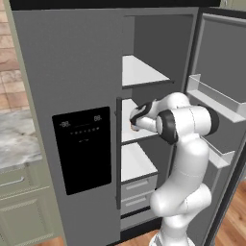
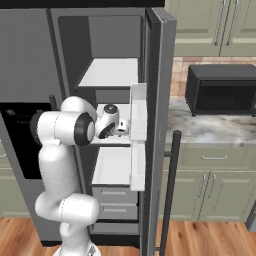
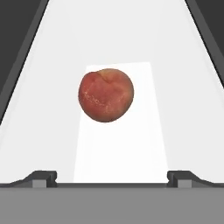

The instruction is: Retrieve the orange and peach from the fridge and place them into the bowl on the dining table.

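You have the gripper point(image 3: 112, 177) reaching into the open fridge point(image 1: 72, 72) over its middle white shelf point(image 3: 118, 144). The fingers point(image 3: 41, 177) are spread wide and hold nothing. The peach point(image 3: 106, 95) sits on that shelf ahead, centred between the fingertips, not touching them.

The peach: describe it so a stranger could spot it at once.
Find the grey fridge with its right door open. On the middle white shelf, just ahead of the wide-open jaws, sits the peach. It is round and pinkish-red, the one fruit seen on that bare shelf.
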